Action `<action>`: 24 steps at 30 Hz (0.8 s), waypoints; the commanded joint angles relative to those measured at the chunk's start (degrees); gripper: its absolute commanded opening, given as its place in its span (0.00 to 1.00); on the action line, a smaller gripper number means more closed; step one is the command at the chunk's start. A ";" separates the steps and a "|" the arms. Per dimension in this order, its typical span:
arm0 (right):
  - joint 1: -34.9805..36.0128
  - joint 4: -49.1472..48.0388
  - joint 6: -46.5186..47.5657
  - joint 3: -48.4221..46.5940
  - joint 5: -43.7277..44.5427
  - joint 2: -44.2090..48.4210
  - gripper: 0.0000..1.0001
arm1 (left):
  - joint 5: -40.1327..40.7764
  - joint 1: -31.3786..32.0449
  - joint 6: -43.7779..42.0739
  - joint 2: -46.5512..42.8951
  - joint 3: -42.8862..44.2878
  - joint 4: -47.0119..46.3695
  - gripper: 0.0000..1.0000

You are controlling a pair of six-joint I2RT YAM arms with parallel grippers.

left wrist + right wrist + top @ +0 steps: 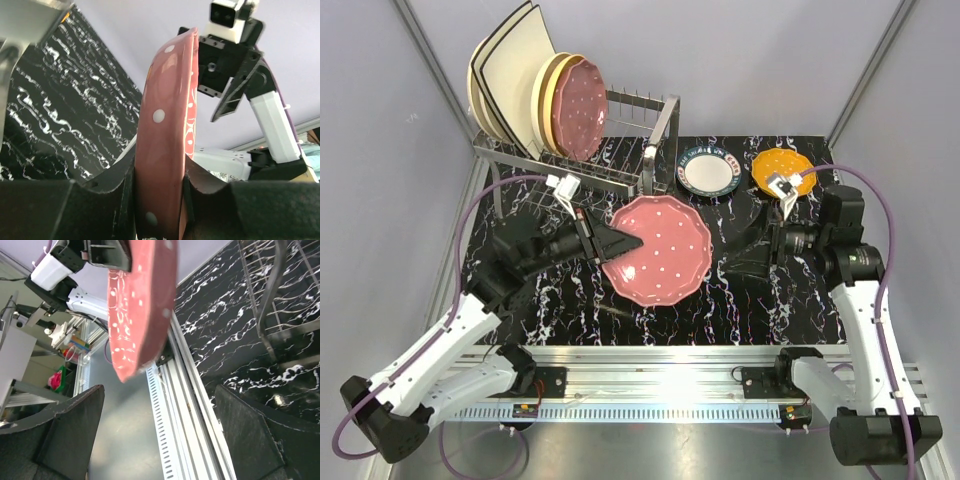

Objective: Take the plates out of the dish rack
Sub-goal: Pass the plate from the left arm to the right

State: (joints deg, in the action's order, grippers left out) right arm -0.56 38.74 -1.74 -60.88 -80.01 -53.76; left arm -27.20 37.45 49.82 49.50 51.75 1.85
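My left gripper (pixel 618 240) is shut on the left rim of a pink scalloped white-dotted plate (pixel 660 250) and holds it above the middle of the table. In the left wrist view the plate's rim (pixel 165 150) is clamped between both fingers. The same plate shows in the right wrist view (pixel 142 305). My right gripper (pixel 775 245) is open and empty to the right of that plate. The dish rack (pixel 630 140) at the back left holds cream square plates (pixel 510 75), cream round plates (pixel 548 100) and another pink dotted plate (pixel 582 108).
A white plate with a dark patterned rim (pixel 708 170) and an orange plate (pixel 782 170) lie on the black marbled table (pixel 760 300) at the back right. The rack's looped end handle (pixel 660 150) stands just behind the held plate.
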 commanded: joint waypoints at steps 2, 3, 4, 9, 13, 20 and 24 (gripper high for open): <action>4.51 -16.94 -14.25 3.22 4.07 1.03 1.00 | 0.57 0.78 3.96 -1.51 -2.78 -15.55 0.00; 5.38 -17.12 -14.52 3.31 5.37 -0.28 1.00 | 0.74 0.95 4.23 -1.33 -3.40 -16.25 0.00; 6.00 -17.12 -14.61 3.40 6.35 -0.90 1.00 | 1.18 1.04 4.49 -1.16 -4.62 -17.39 0.00; 9.16 -17.47 -15.05 3.66 12.50 -4.15 0.98 | 2.41 2.01 5.63 -0.54 -7.27 -19.86 0.00; 11.10 -20.36 -16.71 5.51 13.47 -6.01 0.97 | 2.94 2.36 6.60 0.33 -9.03 -22.14 0.00; 13.48 -25.46 -21.19 8.06 12.86 -7.50 0.88 | 4.87 2.98 6.78 1.83 -10.52 -24.61 0.00; 14.53 -28.36 -23.04 8.94 12.42 -8.03 0.82 | 6.02 3.33 6.78 3.41 -10.79 -26.10 0.00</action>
State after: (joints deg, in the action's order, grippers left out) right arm 12.95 15.97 -21.89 -52.27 -67.11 -61.56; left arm -23.22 40.32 54.04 52.99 39.81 -10.52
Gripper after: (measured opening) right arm 0.836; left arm 0.299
